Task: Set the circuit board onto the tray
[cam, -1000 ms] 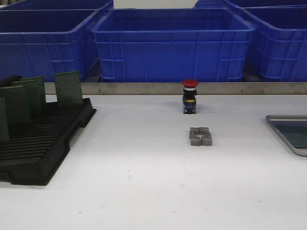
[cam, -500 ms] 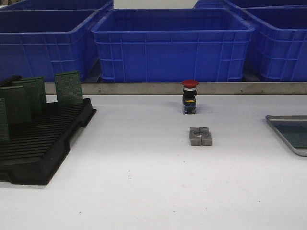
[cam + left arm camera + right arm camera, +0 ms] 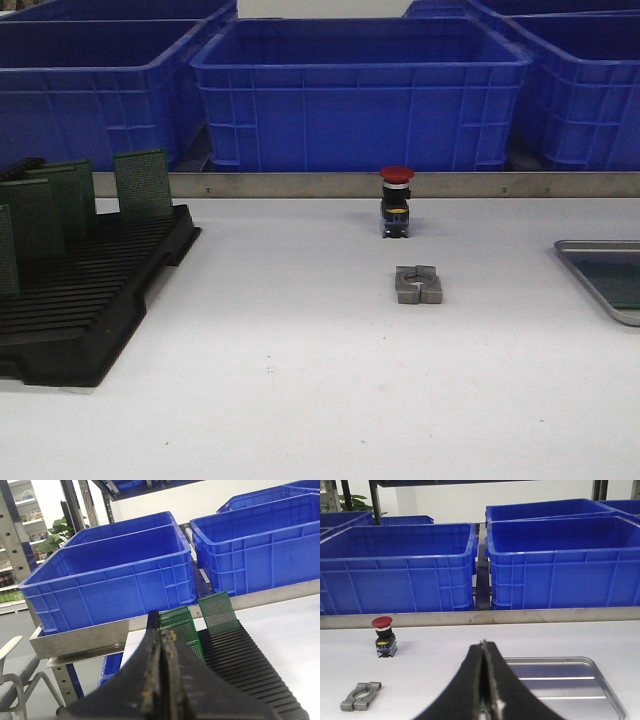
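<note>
Both grippers' jaws are pressed together, empty: left gripper (image 3: 163, 645) near the circuit boards (image 3: 218, 612), right gripper (image 3: 484, 652) short of the tray (image 3: 600, 682).

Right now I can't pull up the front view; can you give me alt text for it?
A white table holds a black slotted plastic rack at left with green circuit boards standing upright in it. A flat silver-grey metal tray is cut off at the right edge. Between them sit a red-capped push button and a grey metal clamp, with large blue plastic bins behind.
</note>
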